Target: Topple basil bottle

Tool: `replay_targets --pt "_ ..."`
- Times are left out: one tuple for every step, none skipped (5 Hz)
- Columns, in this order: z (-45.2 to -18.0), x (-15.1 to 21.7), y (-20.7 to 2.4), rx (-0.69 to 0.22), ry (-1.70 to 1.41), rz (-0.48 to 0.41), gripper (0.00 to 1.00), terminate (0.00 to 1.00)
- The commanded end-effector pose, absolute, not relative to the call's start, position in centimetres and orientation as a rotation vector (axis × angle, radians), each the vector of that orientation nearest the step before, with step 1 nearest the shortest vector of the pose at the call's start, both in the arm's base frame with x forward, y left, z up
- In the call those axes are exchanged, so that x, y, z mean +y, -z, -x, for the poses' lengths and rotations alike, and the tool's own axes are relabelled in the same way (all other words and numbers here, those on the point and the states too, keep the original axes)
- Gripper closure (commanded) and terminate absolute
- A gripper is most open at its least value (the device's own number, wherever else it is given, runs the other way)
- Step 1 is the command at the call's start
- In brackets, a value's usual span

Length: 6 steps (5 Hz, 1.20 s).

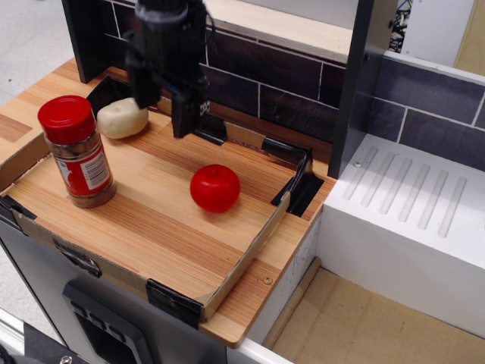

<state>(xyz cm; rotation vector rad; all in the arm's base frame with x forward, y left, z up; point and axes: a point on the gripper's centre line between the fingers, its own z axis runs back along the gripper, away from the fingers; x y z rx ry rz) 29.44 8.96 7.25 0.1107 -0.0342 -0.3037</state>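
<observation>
The basil bottle stands upright at the left of the wooden tray. It is a clear jar with a red cap, a red-and-white label and brownish contents. My gripper hangs above the tray's back, to the right of and behind the bottle, apart from it. Its two dark fingers point down and stand apart, with nothing between them.
A pale potato lies at the tray's back left, just left of the gripper. A red apple sits mid-tray. A dark brick wall and a black post stand behind. A white ribbed drainboard is at right.
</observation>
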Motion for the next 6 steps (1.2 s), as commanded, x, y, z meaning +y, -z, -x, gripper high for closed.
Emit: replay_targets --pt "-29.2 11.3 -10.7 -0.139 0.441 -0.187 0.00 0.00" --pt "-28.0 12.1 -11.4 -0.163 0.467 -0.188 0.00 0.00" --pt "-27.6 12.9 -12.0 -0.123 0.489 -0.167 0.00 0.00" --pt "-27.5 13.8 -12.3 -0.128 0.481 -0.183 0.00 0.00" --pt "-26.7 14.2 -12.0 -0.126 0.494 -0.187 0.00 0.00" --pt "-26.4 14.8 -11.7 -0.109 0.496 -0.163 0.00 0.00"
